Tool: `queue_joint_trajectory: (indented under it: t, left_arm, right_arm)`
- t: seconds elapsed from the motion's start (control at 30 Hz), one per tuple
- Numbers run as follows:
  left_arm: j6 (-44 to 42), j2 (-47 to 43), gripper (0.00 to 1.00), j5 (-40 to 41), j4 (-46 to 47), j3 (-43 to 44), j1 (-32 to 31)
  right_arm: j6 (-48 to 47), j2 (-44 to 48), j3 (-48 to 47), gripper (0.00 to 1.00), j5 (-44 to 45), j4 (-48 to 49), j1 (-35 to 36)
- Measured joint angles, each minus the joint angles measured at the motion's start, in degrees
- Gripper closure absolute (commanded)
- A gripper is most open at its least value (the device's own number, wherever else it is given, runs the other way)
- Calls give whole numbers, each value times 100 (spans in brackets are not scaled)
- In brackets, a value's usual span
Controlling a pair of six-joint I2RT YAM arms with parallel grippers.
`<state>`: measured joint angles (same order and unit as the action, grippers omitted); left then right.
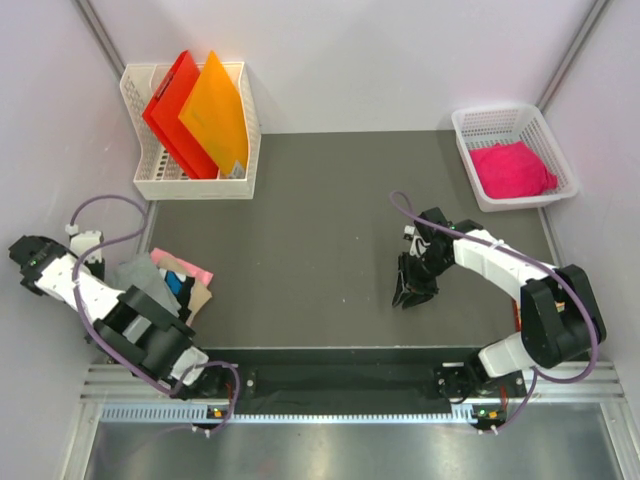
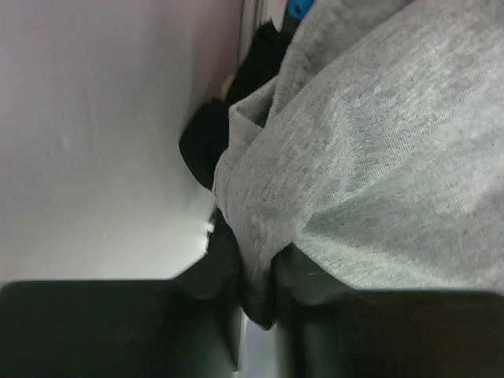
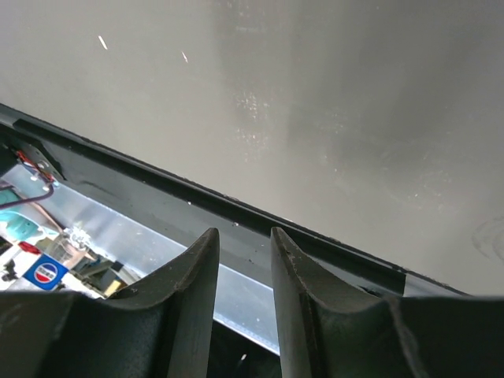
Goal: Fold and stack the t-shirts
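A stack of folded t-shirts lies at the table's left edge. It holds the light grey t-shirt [image 1: 135,274], a black one with blue print [image 1: 180,285] and a bit of pale pink cloth [image 1: 196,268]. My left gripper [image 1: 108,268] is shut on a fold of the grey t-shirt [image 2: 378,157]; the cloth is pinched between its fingers [image 2: 264,307], close to the left wall. Black cloth [image 2: 209,142] shows behind that fold. The bright pink t-shirt [image 1: 512,168] lies bunched in a white basket [image 1: 470,125] at the back right. My right gripper [image 1: 412,290] points down over the mat, slightly open and holding nothing [image 3: 244,232].
A white rack [image 1: 190,185] with a red folder [image 1: 178,115] and an orange folder [image 1: 215,115] stands at the back left. The dark grey mat [image 1: 320,230] covers the table. The table's front edge [image 3: 236,213] runs just beyond the right fingertips. Walls close in on both sides.
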<state>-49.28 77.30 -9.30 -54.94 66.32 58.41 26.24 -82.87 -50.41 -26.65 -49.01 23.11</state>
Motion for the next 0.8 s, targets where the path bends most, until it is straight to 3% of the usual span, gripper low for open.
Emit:
queue_joint_trajectory:
  t: [0.07,0.2,0.33,0.5,0.63,0.7,0.8]
  left_arm:
    - [48,227,56,-39,83,140,0]
    - [98,385,19,-175,225,472,0]
    - [114,306,9,-494,229,717,0]
    - [116,269,7,-1008,-356,1392,-20]
    - [-122,212,13,-1434,-1047,2124,-214]
    - [-334,15,17,-1460,-1246,2048,-645]
    - [-494,-409,20,-1318,-1443,1106,-1639]
  right_arm:
    - [48,-2,0,67,-2,7,0]
    - [109,-4,7,67,-2,24,0]
    - [146,-44,7,67,-2,66,0]
    - [190,-90,7,67,-4,155,0]
    - [197,-92,4,67,-2,170,0]
    - [203,-92,4,67,-2,170,0]
    - [205,-92,4,67,-4,170,0]
